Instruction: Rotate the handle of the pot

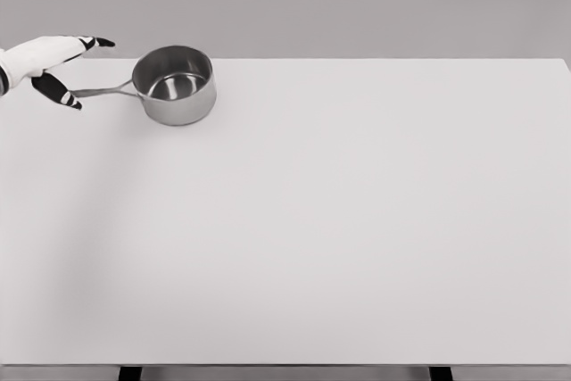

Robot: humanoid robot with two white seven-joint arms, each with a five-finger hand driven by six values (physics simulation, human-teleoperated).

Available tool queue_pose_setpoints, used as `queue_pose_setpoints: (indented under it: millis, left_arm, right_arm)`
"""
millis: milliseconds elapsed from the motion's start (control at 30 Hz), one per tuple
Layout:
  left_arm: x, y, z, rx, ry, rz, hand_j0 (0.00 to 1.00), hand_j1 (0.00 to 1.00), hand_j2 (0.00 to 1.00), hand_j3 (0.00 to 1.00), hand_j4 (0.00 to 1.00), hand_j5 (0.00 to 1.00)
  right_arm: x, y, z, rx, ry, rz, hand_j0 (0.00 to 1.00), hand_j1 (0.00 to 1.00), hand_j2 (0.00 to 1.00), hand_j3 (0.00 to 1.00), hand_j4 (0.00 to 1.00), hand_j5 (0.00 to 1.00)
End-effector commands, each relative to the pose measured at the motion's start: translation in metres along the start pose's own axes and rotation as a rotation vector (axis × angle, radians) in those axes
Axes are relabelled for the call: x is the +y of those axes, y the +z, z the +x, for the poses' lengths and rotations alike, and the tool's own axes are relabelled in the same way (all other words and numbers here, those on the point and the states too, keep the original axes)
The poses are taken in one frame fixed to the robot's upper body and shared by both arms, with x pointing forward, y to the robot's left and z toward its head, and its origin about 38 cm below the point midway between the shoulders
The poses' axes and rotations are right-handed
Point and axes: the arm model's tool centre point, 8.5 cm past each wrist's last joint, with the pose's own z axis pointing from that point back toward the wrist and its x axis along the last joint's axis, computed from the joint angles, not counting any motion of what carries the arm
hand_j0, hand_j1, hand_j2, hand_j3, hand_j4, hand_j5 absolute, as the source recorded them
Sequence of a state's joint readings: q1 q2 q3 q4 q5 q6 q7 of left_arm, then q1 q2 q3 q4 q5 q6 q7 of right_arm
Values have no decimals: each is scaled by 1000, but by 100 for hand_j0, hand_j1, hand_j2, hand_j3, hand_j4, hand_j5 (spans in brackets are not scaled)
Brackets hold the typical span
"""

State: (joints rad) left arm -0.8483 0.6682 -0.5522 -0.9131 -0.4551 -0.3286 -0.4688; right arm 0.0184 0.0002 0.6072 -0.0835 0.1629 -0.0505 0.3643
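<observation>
Saucepan handle [103, 91] points left toward my left hand [45, 64], whose spread fingers bracket its tip, holding nothing. Right of it, the steel saucepan [176, 85] sits on the table's [357, 220] far-left corner; rigid, probably slick and light, so I'd pinch the handle's end.

Only one hand [43, 62] of the robot shows, entering at the table's far left corner, its arm coming in from the left. Its shell is smooth and glossy white, rounded over the back of the hand. The fingers [89, 43] are slim and tapering, white along their length with black segments at the joints and black tips. A dark band marks the wrist.
</observation>
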Motion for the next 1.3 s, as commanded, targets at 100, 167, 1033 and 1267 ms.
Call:
queue_pose_setpoints:
  millis: [100,167,1033,1267]
  left_arm:
    - [4,0,-3,10,7,7,100,100,100,100,100,100]
    - [4,-1,-3,11,14,7,100,100,100,100,100,100]
    - [-18,122,125,-634,-347,-33,100,100,100,100,100,100]
    - [-36,120,122,-634,-315,-68,100,100,100,100,100,100]
  right_arm:
    - [0,0,0,-1,0,1,100,100,100,100,100,100]
    - [0,0,0,-1,0,-1,100,100,100,100,100,100]
    - [0,0,0,-1,0,-1,100,100,100,100,100,100]
    - [0,0,0,-2,1,1,100,100,100,100,100,100]
